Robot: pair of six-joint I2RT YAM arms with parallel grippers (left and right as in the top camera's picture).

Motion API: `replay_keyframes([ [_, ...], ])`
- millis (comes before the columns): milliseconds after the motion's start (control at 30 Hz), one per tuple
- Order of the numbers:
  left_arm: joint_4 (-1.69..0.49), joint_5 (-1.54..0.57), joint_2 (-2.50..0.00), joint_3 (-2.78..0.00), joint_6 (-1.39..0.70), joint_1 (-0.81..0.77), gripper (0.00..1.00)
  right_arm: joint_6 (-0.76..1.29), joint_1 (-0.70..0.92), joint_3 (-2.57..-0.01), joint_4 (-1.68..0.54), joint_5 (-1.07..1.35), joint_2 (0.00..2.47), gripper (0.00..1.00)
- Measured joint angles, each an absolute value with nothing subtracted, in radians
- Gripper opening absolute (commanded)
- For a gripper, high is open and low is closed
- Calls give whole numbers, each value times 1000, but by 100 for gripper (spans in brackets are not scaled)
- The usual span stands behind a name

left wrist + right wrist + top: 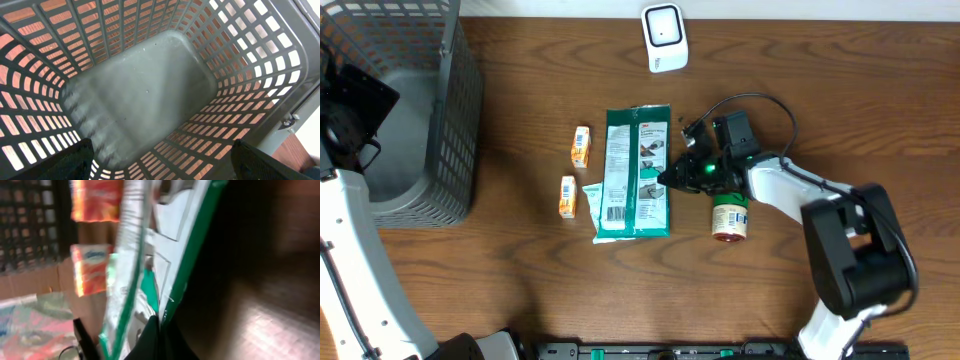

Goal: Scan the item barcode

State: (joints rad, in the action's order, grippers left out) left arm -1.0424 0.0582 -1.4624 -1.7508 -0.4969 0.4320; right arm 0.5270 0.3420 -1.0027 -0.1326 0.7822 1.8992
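The item, a flat green and white packet, lies in the middle of the table with a barcode label near its front end. My right gripper is at the packet's right edge. In the right wrist view its dark fingers are shut on the packet's green edge. A white scanner stands at the back of the table. My left gripper hangs open over the grey basket, its two fingertips wide apart with nothing between them.
Two small orange boxes lie left of the packet. A small jar with a green lid stands just right of it, under the right arm. The mesh basket fills the left back corner.
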Motion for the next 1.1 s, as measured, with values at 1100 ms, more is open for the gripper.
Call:
replay_keyframes([
  [1100,-1042,58,-1462,-1751,-497,432,88,347,310,-1002,-345,724,1751,1],
])
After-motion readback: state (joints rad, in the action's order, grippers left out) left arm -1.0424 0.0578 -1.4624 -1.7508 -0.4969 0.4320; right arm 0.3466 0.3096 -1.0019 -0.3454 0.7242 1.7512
